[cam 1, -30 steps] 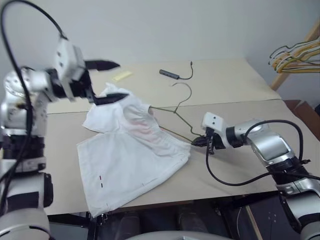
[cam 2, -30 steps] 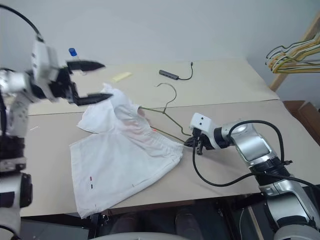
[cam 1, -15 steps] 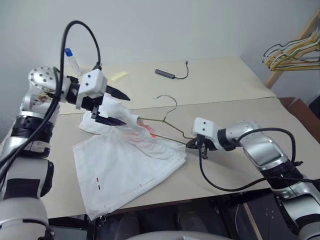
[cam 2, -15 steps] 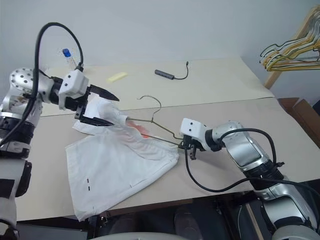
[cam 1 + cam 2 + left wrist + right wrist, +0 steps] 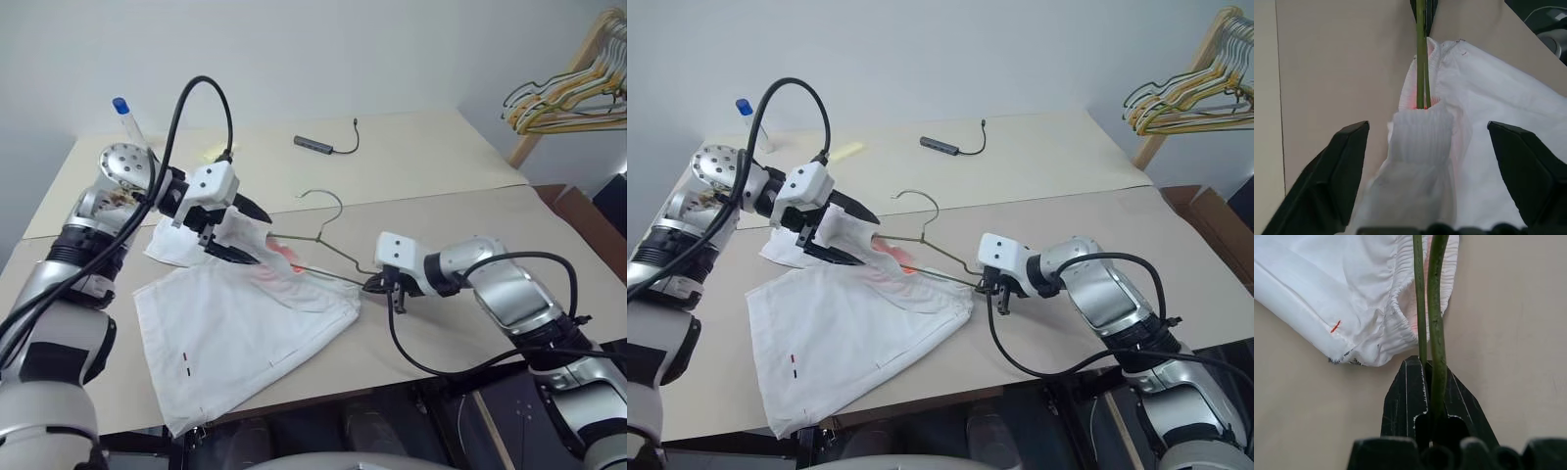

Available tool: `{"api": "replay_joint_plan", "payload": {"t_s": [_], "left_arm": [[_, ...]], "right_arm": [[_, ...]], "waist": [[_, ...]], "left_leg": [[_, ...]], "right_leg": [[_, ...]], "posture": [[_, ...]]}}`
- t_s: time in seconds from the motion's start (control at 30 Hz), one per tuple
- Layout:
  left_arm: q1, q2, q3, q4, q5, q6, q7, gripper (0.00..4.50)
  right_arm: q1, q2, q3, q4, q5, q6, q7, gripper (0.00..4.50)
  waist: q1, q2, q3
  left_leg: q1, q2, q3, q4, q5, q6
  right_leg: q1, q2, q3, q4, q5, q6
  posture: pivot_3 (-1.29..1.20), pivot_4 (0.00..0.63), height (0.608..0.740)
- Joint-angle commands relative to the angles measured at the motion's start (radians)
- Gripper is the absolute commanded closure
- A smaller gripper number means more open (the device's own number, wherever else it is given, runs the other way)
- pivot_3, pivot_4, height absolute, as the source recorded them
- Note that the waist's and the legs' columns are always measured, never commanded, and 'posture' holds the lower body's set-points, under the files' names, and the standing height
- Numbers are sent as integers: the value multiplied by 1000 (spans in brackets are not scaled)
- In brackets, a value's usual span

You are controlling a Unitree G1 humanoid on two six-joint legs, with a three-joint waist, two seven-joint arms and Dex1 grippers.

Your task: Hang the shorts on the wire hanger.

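Head views: the shorts [image 5: 235,323] lie spread on the beige table [image 5: 451,166], one leg flat toward the near edge and the waistband bunched up at the far side. The wire hanger [image 5: 323,220] lies on the table with its hook pointing away, one end tucked inside the waistband and its other corner clamped in the right gripper [image 5: 375,285], whose black fingers are closed tight on the wire. The left gripper [image 5: 245,233] sits over the bunched waistband with its fingers spread, one above and one below the fold. A small red and dark mark [image 5: 186,366] shows near the hem of the flat leg. Farther back lie a dark adapter with a cable [image 5: 315,145] and a yellow note [image 5: 848,149]; bunched hangers [image 5: 558,93] hang on a wooden pole at the right.

Left wrist view: two black fingers [image 5: 1337,171] stand wide apart on either side of the ribbed waistband, not pressing it. The green wire runs into the waistband opening.

Right wrist view: the fingers are shut on the doubled wire, just beside the corner of the shorts.
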Motion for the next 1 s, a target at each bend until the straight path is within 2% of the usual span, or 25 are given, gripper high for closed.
{"api": "replay_joint_plan", "payload": {"t_s": [0.03,0.33,0.6,0.73,1.0], "left_arm": [[-32,-3,2,25,17,-19,-3,1614],[-49,-59,53,123,134,-85,-3,4489],[-46,-65,126,134,179,-143,-3,4489],[-58,-80,178,157,213,-148,30,4500],[-71,-89,232,210,262,-182,51,4500]], "right_arm": [[-36,5,-19,-28,4,6,8,4500],[-32,2,-14,-51,-14,-24,6,4500],[55,43,-62,-25,-84,-302,-123,4500],[89,41,-143,-46,-42,-298,-153,3344],[139,13,-337,-151,58,-137,-194,529]], "waist": [[0,0,0],[0,0,0],[-1,0,0],[-2,0,0],[-2,0,0]], "left_leg": [[0,0,0,0,0,0],[0,0,0,0,0,0],[0,0,0,0,0,0],[0,0,0,0,0,0],[0,0,-1,0,0,0]], "right_leg": [[0,0,0,0,0,0],[0,0,0,0,0,0],[0,0,0,0,0,0],[0,0,0,0,0,0],[1,0,0,1,0,0]], "posture": [[-98,0,740],[-101,0,740],[-109,0,740],[-109,0,740],[-129,0,740]]}}
